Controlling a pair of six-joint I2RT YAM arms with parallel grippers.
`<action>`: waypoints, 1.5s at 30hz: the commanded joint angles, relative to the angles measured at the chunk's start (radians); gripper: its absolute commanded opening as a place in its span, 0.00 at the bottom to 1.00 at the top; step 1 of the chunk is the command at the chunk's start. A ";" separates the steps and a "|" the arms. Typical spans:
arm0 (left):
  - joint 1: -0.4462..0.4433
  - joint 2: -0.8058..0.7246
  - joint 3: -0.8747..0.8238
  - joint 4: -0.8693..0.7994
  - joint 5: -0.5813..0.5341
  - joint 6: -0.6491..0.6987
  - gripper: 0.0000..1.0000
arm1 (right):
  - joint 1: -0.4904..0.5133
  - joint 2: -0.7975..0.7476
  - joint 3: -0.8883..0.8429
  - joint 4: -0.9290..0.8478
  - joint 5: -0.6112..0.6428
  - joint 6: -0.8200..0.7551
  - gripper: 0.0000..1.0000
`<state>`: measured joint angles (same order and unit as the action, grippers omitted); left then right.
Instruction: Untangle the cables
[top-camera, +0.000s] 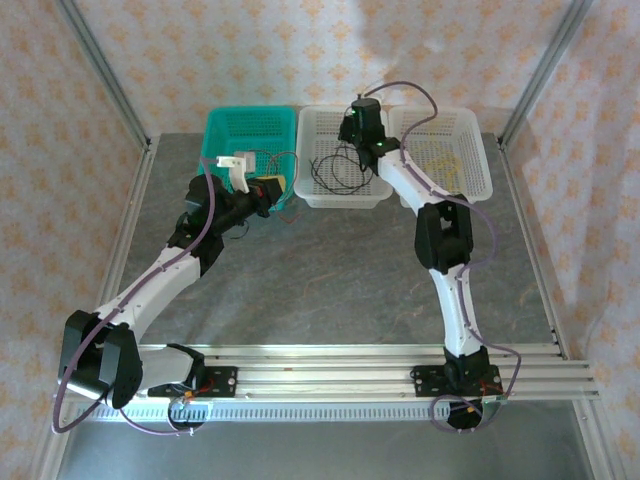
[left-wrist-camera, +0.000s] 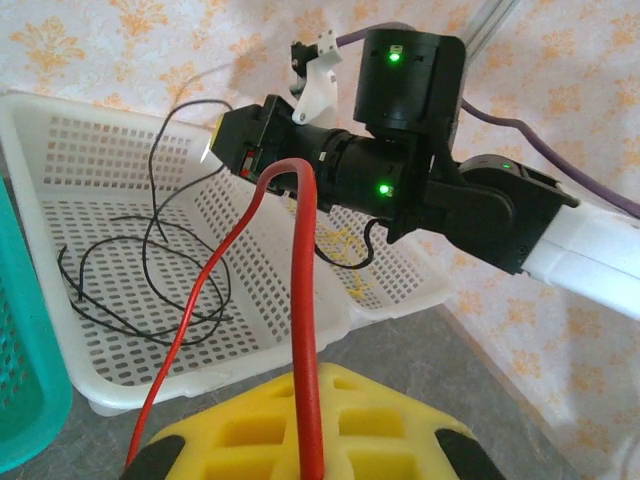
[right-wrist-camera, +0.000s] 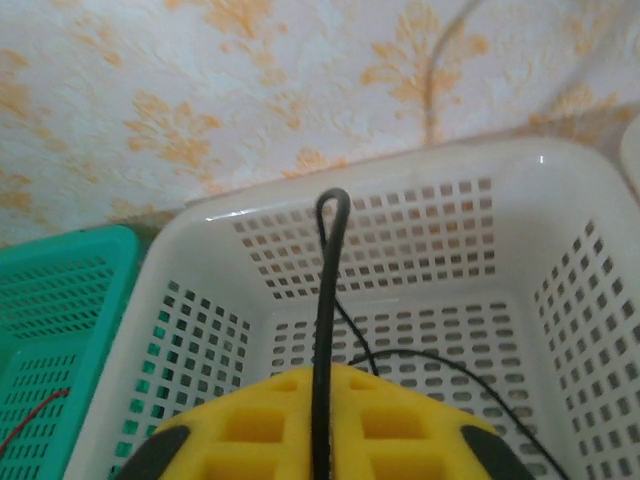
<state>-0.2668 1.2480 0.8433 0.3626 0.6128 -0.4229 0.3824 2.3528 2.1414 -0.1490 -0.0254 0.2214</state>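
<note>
My left gripper (left-wrist-camera: 310, 445) is shut on the red cable (left-wrist-camera: 305, 300), which rises from between its yellow pads and loops back down as a thin strand. It hovers at the front right corner of the teal basket (top-camera: 250, 125). My right gripper (right-wrist-camera: 320, 435) hangs over the middle white basket (top-camera: 345, 200), with the black cable (right-wrist-camera: 322, 320) pinched in the seam between its pads. That cable folds into a small loop above the pads. The remainder of the black cable (left-wrist-camera: 150, 290) lies coiled on the basket floor. A yellow cable (top-camera: 445, 165) lies in the right white basket (top-camera: 480, 190).
Three baskets stand in a row at the back of the grey table (top-camera: 330, 280), against the patterned wall. Metal frame posts (top-camera: 105, 70) rise at the back corners. The right arm's wrist (left-wrist-camera: 400, 130) sits close above the middle basket's far side.
</note>
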 joint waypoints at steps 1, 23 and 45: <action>-0.006 -0.019 -0.004 -0.009 -0.011 -0.022 0.00 | -0.013 0.018 0.044 -0.040 0.008 0.017 0.25; -0.103 -0.089 0.075 -0.245 -0.132 0.042 0.00 | -0.012 -0.508 -0.443 -0.019 0.093 0.106 0.87; -0.001 0.079 0.369 -0.296 -0.220 0.140 0.00 | -0.013 -1.258 -1.344 0.295 -0.080 0.046 1.00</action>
<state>-0.2821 1.3052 1.1503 0.0841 0.4084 -0.3195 0.3702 1.1210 0.8455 0.0788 -0.1272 0.2687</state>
